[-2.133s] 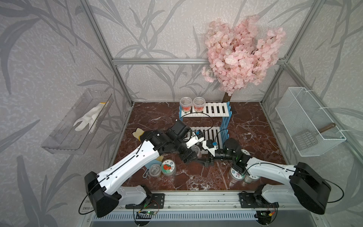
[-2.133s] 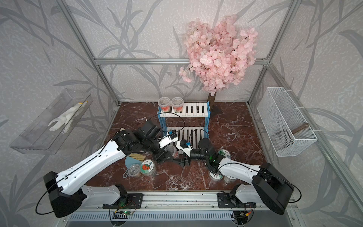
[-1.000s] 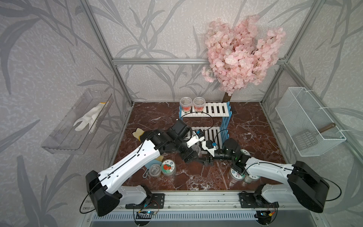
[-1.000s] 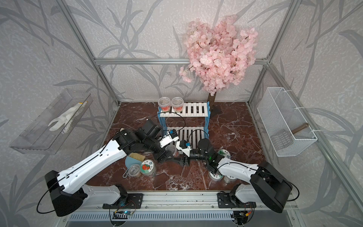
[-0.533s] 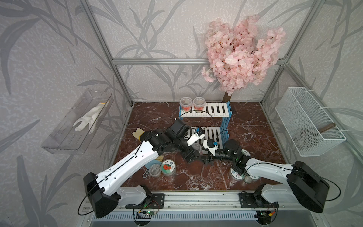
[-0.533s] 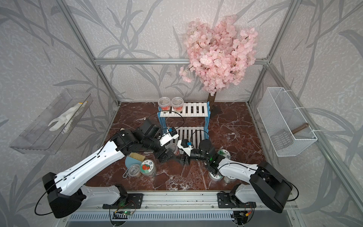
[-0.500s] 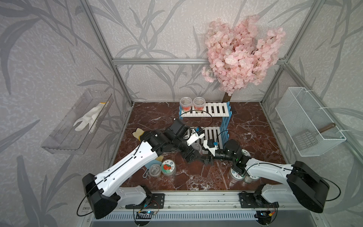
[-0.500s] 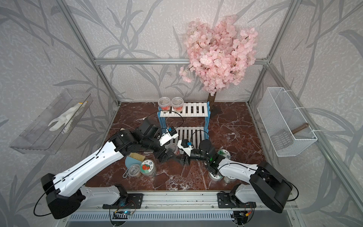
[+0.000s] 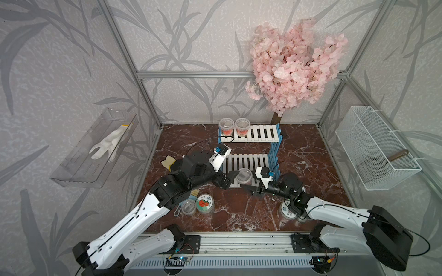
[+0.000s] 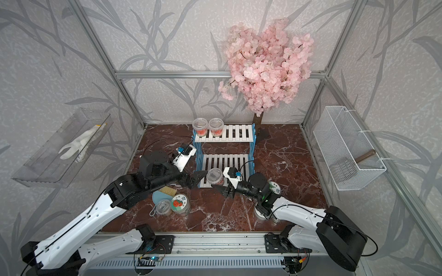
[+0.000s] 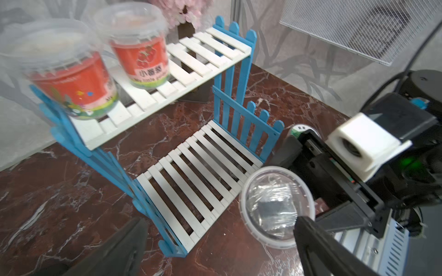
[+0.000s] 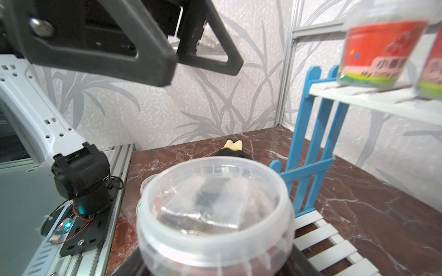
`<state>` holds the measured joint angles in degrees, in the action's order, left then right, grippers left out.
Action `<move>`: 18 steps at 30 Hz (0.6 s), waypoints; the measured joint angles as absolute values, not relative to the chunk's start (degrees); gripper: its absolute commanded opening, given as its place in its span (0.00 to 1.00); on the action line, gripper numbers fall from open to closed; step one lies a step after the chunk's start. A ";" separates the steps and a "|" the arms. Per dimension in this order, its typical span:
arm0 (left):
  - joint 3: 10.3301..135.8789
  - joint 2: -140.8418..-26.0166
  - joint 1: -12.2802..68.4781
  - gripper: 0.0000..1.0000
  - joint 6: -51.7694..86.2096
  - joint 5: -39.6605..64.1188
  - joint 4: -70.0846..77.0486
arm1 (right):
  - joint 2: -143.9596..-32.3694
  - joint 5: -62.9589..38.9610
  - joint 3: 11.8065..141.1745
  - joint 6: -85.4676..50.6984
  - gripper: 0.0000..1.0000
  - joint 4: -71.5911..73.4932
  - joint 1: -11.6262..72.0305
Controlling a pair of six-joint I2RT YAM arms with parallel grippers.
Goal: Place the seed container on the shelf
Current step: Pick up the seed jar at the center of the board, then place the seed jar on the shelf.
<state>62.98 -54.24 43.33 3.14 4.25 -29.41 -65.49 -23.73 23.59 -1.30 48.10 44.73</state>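
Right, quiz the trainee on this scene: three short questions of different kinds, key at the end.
1. Fill in: ___ tubs stand on the top board of the shelf.
2. True or false: the left gripper is open.
3. The container is: A on the top board; B in the right gripper; C in the left gripper.

Key: 1. two; 2. true; 3. B.
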 measured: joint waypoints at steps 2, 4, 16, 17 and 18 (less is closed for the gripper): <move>62.22 -53.95 43.00 1.00 4.23 1.96 -27.81 | -63.72 -22.22 23.59 -1.65 0.64 47.83 43.99; 61.12 -53.89 42.81 1.00 5.26 -0.51 -26.26 | -62.39 -20.73 23.59 -1.96 0.63 47.55 43.09; 52.60 -53.98 42.68 1.00 11.14 -6.48 -21.17 | -62.76 -14.28 27.77 -4.84 0.62 45.69 38.63; 52.53 -54.13 42.68 1.00 11.35 -6.44 -20.78 | -63.00 -13.82 28.69 -4.97 0.62 45.67 38.26; 52.47 -54.30 42.68 1.00 11.62 -6.37 -20.47 | -63.20 -13.43 29.45 -4.99 0.62 45.65 37.98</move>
<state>52.47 -54.30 42.68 11.62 -6.37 -20.47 -63.20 -13.43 29.45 -4.99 45.65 37.98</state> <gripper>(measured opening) 0.999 0.627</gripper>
